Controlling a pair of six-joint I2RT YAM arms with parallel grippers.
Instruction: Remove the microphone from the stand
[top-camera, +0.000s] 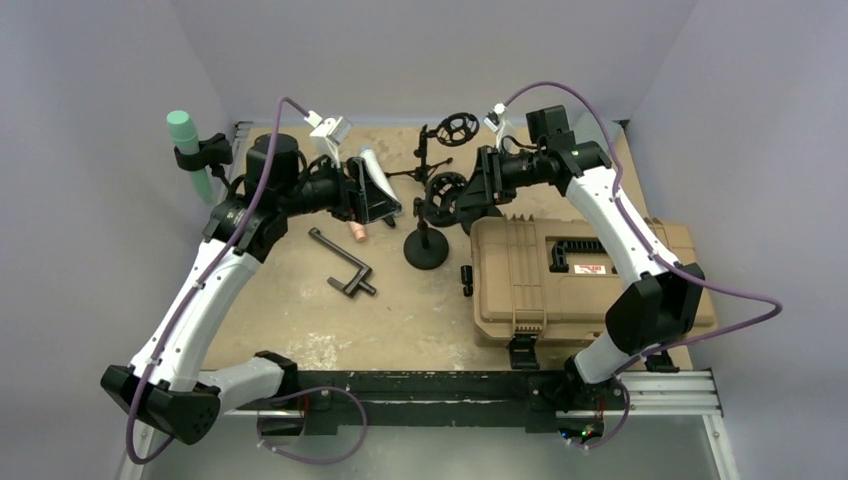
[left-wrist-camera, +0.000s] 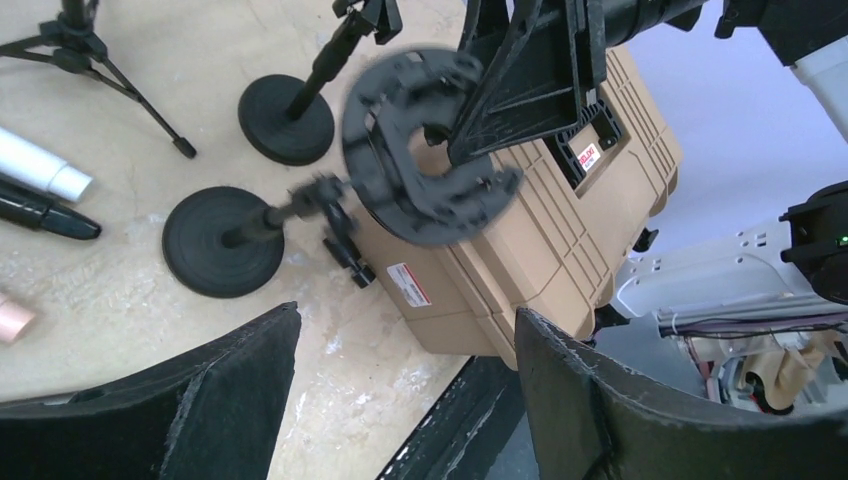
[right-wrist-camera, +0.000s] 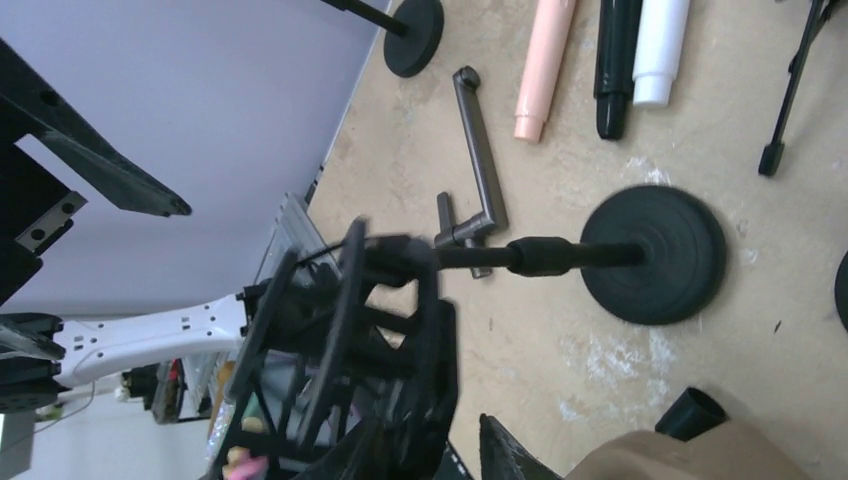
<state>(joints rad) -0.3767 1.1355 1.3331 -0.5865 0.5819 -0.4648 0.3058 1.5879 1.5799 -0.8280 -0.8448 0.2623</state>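
Microphones (right-wrist-camera: 615, 60) lying parallel just beside your open, empty left gripper (left-wrist-camera: 405, 330), long axes running toward the table's (top-camera: 400, 320) far edge, right gripper's (top-camera: 468, 195) grip unclear

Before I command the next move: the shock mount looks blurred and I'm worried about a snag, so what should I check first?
1. Left gripper open and empty: ok, nothing sits between its fingers.
2. Shock mount free of a microphone: ok, the tan case shows through the ring's centre.
3. Right gripper clear of the shock mount: cannot tell, the blurred mount covers its fingers.
4. Stand's round base flat on the table: ok.
5. White cylinder, black cylinder and pink cylinder lying on the table, apart from the base: ok.
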